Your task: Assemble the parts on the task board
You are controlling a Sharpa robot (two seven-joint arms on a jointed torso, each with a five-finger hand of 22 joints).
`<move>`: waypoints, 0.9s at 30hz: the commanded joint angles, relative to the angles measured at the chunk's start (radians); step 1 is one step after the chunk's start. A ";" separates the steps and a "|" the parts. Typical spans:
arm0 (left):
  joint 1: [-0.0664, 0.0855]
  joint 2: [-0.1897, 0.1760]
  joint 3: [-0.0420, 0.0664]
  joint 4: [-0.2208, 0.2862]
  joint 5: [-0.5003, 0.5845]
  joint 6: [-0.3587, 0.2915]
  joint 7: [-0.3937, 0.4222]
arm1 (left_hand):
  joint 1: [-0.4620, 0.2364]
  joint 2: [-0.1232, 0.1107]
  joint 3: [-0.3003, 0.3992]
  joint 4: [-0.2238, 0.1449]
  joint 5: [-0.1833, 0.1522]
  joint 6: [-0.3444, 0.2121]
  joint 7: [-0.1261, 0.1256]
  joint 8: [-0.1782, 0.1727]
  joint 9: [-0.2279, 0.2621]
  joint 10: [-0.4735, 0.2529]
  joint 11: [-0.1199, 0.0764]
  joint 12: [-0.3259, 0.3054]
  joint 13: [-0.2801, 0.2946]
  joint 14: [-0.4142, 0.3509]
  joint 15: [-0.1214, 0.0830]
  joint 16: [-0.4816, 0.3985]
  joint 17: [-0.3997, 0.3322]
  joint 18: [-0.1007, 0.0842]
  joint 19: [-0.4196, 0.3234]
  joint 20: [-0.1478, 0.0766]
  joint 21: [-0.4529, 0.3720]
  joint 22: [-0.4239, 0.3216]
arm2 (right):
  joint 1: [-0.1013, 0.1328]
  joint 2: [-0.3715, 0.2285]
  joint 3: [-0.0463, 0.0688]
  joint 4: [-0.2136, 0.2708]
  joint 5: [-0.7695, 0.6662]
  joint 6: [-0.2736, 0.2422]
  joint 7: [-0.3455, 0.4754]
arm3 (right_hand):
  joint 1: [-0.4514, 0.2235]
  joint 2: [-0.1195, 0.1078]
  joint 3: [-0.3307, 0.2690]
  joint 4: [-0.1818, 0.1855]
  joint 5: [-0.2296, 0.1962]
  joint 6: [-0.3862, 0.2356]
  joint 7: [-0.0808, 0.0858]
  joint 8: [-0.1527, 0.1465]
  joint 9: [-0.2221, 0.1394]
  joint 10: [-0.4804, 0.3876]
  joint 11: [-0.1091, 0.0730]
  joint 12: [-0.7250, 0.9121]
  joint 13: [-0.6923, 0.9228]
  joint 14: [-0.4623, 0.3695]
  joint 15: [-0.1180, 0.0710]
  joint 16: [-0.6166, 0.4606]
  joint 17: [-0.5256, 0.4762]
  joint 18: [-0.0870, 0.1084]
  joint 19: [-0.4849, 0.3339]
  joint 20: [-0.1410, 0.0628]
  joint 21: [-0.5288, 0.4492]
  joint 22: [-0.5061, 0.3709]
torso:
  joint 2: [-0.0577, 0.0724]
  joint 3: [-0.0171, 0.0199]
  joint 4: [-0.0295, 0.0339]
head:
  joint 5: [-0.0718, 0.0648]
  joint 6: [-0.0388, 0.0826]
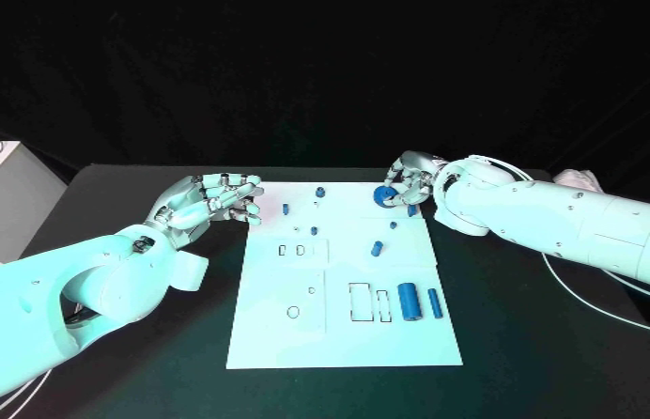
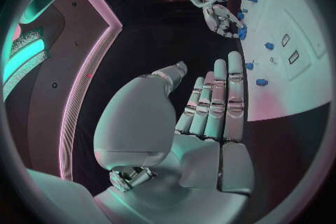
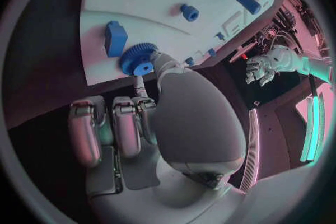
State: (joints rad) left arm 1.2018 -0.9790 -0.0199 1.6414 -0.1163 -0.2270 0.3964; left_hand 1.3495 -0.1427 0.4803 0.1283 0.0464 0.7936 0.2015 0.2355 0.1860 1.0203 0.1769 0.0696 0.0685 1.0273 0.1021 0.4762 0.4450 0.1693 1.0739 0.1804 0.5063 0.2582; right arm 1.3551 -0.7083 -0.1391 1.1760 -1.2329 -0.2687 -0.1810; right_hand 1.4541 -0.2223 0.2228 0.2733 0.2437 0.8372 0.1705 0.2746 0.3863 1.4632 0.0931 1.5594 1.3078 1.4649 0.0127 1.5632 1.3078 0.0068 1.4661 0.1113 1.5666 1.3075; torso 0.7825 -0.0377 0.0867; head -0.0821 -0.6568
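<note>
Task board [image 1: 339, 316], the white plate, lies in the middle of the black tabletop [image 1: 542, 344], with small blue parts scattered on it. Two blue cylinders [image 1: 408, 302] lie side by side near its right edge, beside rectangular cut-outs. A shorter blue peg [image 1: 378, 247] lies toward the middle, and little blue studs [image 1: 319, 193] stand nearer the far edge. The left robot hand [image 1: 210, 201] hovers just off the board's far left corner, fingers straight and held close together, holding nothing. The right robot hand [image 1: 410, 182] sits at the far right corner, its thumb and a finger touching a blue gear [image 3: 139, 59] that rests on the board beside a blue block [image 3: 115, 38].
</note>
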 commanded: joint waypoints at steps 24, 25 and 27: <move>0.000 0.000 0.000 0.002 -0.008 0.021 0.001 | -0.008 0.003 0.001 -0.009 0.003 -0.007 0.040 -0.002 0.001 -0.008 -0.002 -0.002 0.000 -0.009 0.001 0.004 0.003 0.008 -0.009 0.001 0.006 0.003 | -0.008 0.009 -0.001 0.005 -0.184 -0.026 -0.013 | -0.015 -0.024 0.128 -0.047 -0.015 0.038 -0.012 0.021 -0.004 0.074 -0.018 -0.007 0.230 0.104 -0.016 0.006 0.256 -0.007 0.105 -0.016 0.004 0.263 | 0.002 0.0000 -0.0013 | -0.005 0.001; 0.000 0.000 0.000 0.002 -0.008 0.021 0.000 | -0.008 0.003 0.001 -0.009 0.003 -0.007 0.040 -0.002 0.001 -0.008 -0.002 -0.002 0.000 -0.009 0.001 0.004 0.003 0.008 -0.009 0.001 0.006 0.003 | -0.008 0.010 -0.001 0.006 -0.185 -0.024 -0.013 | -0.019 -0.026 0.127 -0.047 -0.013 0.034 -0.011 0.018 -0.005 0.070 -0.016 -0.009 0.226 0.104 -0.014 0.005 0.255 -0.007 0.105 -0.015 0.004 0.263 | 0.001 -0.0001 -0.0013 | -0.005 0.001; 0.000 0.001 0.000 0.002 -0.008 0.021 0.000 | -0.008 0.003 0.001 -0.009 0.003 -0.007 0.040 -0.002 0.001 -0.008 -0.002 -0.002 0.000 -0.009 0.001 0.004 0.003 0.008 -0.009 0.001 0.006 0.003 | -0.010 0.011 -0.002 0.006 -0.187 -0.013 -0.012 | -0.022 -0.026 0.127 -0.046 -0.012 0.032 -0.010 0.017 -0.006 0.068 -0.015 -0.010 0.224 0.104 -0.013 0.006 0.256 -0.007 0.105 -0.014 0.004 0.263 | 0.001 -0.0004 -0.0014 | -0.007 0.001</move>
State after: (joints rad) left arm 1.2017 -0.9792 -0.0198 1.6412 -0.1174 -0.2266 0.3933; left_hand 1.3495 -0.1427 0.4831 0.1255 0.0464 0.7936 0.2015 0.2355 0.1857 1.0204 0.1769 0.0696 0.0685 1.0273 0.1021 0.4762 0.4468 0.1693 1.0740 0.1805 0.5063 0.2601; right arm 1.3490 -0.6991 -0.1390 1.1809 -1.3781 -0.3032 -0.1871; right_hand 1.4382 -0.2468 0.3520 0.2244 0.2327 0.8765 0.1628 0.2966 0.3819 1.4666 0.0718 1.5526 1.3076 1.4645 -0.0091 1.5632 1.3075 0.0068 1.4645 0.0912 1.5665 1.3080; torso 0.7839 -0.0378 0.0856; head -0.0872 -0.6557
